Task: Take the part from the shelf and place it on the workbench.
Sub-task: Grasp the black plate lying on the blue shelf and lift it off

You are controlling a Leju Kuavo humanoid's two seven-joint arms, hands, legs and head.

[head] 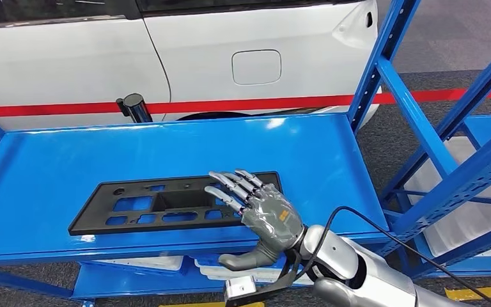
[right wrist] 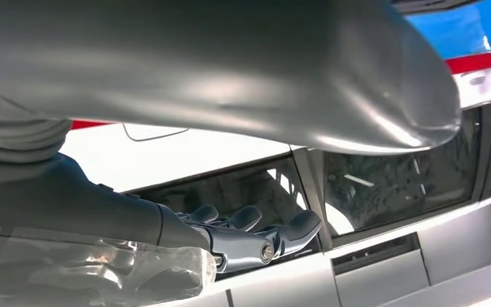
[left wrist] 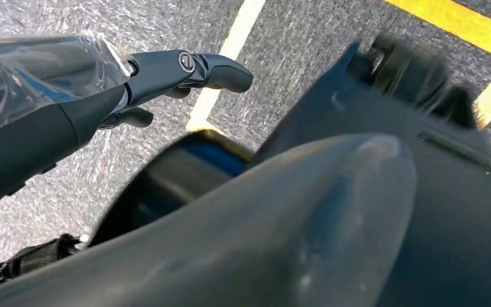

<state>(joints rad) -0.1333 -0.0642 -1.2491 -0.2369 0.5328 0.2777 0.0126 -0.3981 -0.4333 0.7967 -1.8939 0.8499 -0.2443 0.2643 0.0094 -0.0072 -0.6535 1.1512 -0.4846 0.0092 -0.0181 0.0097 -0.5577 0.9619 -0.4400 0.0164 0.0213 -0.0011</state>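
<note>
While my right hand (head: 265, 214) hovers with fingers spread and holding nothing over the near edge of the blue shelf (head: 332, 160), the part (head: 160, 203) lies flat under its fingers, toward the shelf's front. It is a long matte black plastic panel with rectangular cutouts. My left hand (left wrist: 166, 77) hangs over grey floor, fingers loosely apart and empty.

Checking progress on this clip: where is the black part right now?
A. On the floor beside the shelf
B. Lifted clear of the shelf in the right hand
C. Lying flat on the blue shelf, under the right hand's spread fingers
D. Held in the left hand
C: in the head view the black part lies flat on the blue shelf, with the right hand open above its near end.
</note>
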